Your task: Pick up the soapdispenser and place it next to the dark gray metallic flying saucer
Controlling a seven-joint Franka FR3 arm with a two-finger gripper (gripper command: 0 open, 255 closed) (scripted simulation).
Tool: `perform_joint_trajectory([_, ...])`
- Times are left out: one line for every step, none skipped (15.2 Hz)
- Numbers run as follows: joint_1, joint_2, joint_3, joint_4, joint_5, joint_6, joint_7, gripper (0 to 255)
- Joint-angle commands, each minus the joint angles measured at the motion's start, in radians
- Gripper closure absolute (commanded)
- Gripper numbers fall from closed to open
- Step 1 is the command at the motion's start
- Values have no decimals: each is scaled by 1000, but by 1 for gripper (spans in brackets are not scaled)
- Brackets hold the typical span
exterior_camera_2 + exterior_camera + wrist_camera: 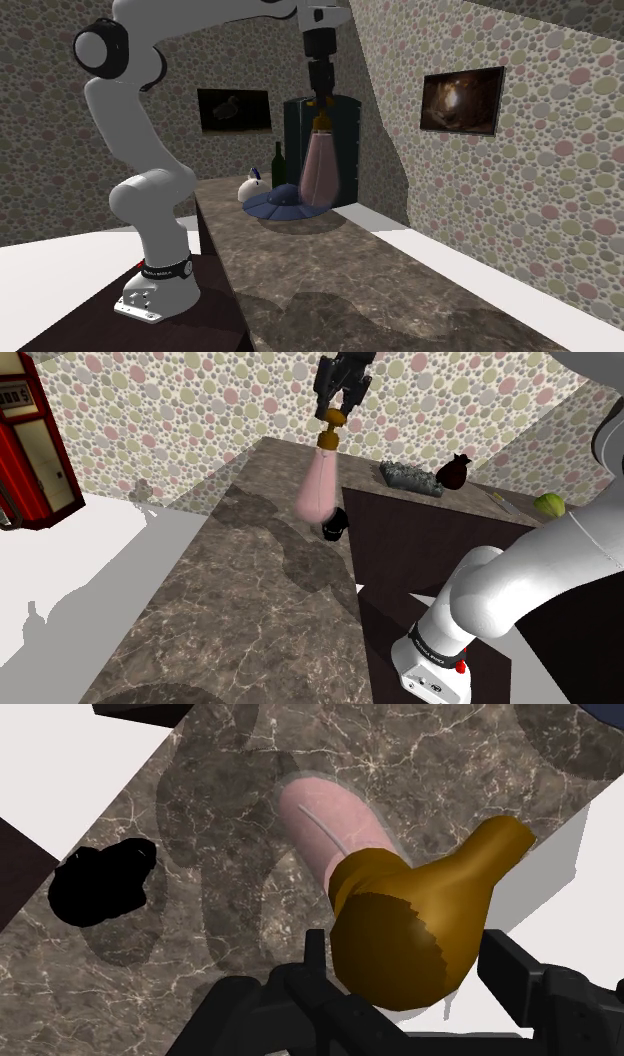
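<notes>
soapdispenser (320, 487): pale pink see-thru body w/ gold-brown pump top; tool (336, 410) clamped on pump.

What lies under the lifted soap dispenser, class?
Marbled brown countertop with dark shadows, seen around the pink soap dispenser. Its brown pump head, clasped by the fingers, covers the spot directly beneath.

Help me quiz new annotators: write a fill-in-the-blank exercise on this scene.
1. The jaws are ___ on the brown pump of the soap dispenser.
2. The soap dispenser's see-through body is ___ in colour.
3. The soap dispenser hangs with its pump ___ its body.
Missing words: shut; pink; above.
</notes>
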Motion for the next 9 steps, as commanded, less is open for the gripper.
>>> perform_joint_trajectory([0, 13, -1, 43, -1, -29, 2, 255])
perform_joint_trajectory([0, 20, -1, 64, -1, -43, 3, 255])
perform_joint_trajectory([0, 28, -1, 85, -1, -57, 5, 255])
perform_joint_trajectory([-1, 36, -1, 107, -2, -72, 6, 255])
perform_joint_trajectory([-1, 44, -1, 130, -2, -86, 8, 255])
perform_joint_trajectory([-1, 52, -1, 153, -2, -101, 9, 255])
perform_joint_trajectory([-1, 61, -1, 176, -3, -115, 11, 255])
perform_joint_trajectory([-1, 69, -1, 200, -3, -130, 12, 255])
perform_joint_trajectory([-1, 79, -1, 224, -3, -145, 14, 255])
